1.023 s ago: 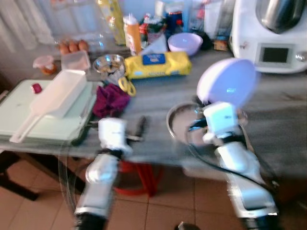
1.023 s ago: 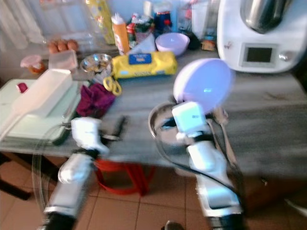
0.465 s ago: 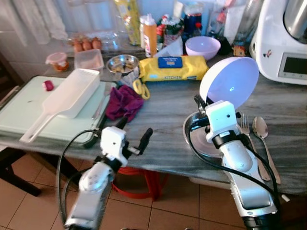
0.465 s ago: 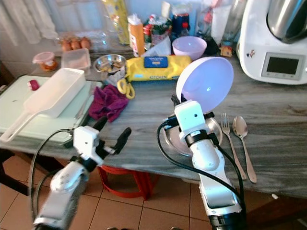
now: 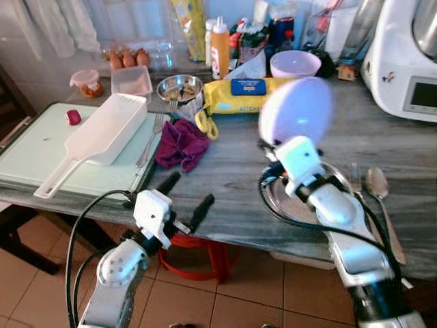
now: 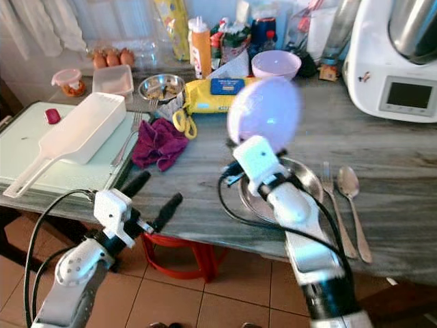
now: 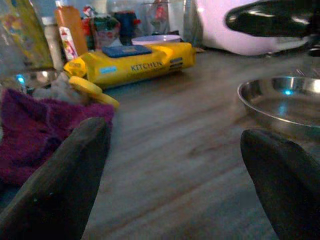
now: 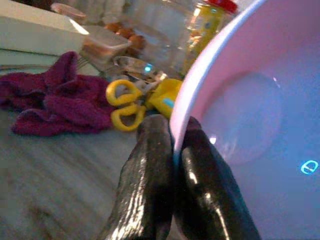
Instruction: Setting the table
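Right gripper (image 8: 172,150) holds a lilac bowl (image 5: 295,109) on edge above the steel plate (image 6: 304,179) on the desk (image 5: 232,171), fingers (image 8: 150,165) pinched on its rim, one inside and one outside. The bowl looks light, rigid and glossy, probably plastic, so it may pivot or slip in a rim pinch; a deeper grip on the rim would steady it. Left gripper (image 5: 183,197) hovers at the desk's near edge, fingers wide and empty. Fork (image 6: 333,205) and spoon (image 6: 355,205) lie just beside the plate. The yellow pack (image 7: 132,61) reads "KITCHEN".
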Robot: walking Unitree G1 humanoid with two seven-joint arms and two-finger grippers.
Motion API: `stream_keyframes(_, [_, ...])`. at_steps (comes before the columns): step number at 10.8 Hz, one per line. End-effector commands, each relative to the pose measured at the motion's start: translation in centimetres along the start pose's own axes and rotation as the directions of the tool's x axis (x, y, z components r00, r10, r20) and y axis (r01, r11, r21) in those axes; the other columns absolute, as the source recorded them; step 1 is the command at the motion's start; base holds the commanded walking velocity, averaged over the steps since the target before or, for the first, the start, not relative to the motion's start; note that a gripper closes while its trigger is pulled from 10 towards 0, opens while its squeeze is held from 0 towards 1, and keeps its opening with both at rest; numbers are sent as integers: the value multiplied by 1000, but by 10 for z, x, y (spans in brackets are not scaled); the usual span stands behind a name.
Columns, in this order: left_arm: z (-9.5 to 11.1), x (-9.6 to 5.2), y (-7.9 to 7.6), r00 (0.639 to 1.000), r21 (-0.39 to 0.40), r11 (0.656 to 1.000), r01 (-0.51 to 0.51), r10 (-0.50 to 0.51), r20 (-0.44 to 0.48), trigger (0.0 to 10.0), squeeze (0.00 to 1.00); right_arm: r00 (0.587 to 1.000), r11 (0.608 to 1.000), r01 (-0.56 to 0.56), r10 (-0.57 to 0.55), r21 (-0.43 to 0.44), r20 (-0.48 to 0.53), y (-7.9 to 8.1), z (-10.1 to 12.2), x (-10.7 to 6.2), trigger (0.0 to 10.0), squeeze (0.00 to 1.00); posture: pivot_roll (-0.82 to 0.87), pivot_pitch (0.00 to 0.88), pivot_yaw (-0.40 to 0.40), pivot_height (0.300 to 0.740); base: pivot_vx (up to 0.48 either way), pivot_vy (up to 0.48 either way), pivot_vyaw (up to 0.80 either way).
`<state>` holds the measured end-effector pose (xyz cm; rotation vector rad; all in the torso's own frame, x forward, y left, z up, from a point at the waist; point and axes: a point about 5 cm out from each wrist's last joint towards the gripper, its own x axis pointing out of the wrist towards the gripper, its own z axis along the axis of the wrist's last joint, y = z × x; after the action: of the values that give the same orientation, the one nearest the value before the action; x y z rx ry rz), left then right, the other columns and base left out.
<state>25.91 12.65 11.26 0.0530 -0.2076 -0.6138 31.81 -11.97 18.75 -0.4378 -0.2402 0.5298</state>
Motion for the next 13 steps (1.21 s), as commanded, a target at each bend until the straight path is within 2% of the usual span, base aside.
stream_keyframes(1, [2,-2,-2,1000,-2,1000,21,-21,-1,10000,0,997,997,-73,73,7,17,1,5,5,10000,0,-121,153,28,740,0,0,0])
stream_keyframes(3, [3,-3,-6,999,-7,999,54,-54,5,10000,0,975,976,-218,218,15,-35,4,0,13,10000,0,-116,154,25,740,0,0,0])
stream_keyframes(5, [1,-3,-8,998,-6,998,57,-57,1,10000,0,935,939,-332,340,88,-99,5,-6,18,10000,0,-119,151,23,740,0,0,0])
stream_keyframes(7, [-5,-3,-11,998,-16,998,63,-64,-6,10000,0,916,925,-356,373,132,-145,3,-11,16,10000,0,-122,149,24,740,0,0,0])
stream_keyframes(9, [-10,-3,-12,998,-31,997,68,-69,-17,10000,0,903,916,-382,398,123,-164,2,-13,15,10000,0,-126,148,29,740,0,0,0])
stream_keyframes(12, [-20,-2,-13,997,-45,996,73,-75,-37,10000,0,853,880,-462,476,115,-214,7,-19,12,10000,0,-127,148,31,740,0,0,0])
stream_keyframes(13, [-25,-3,-13,996,-55,996,72,-74,-46,10000,0,828,858,-507,511,83,-230,6,-18,12,10000,0,-127,148,31,740,0,0,0])
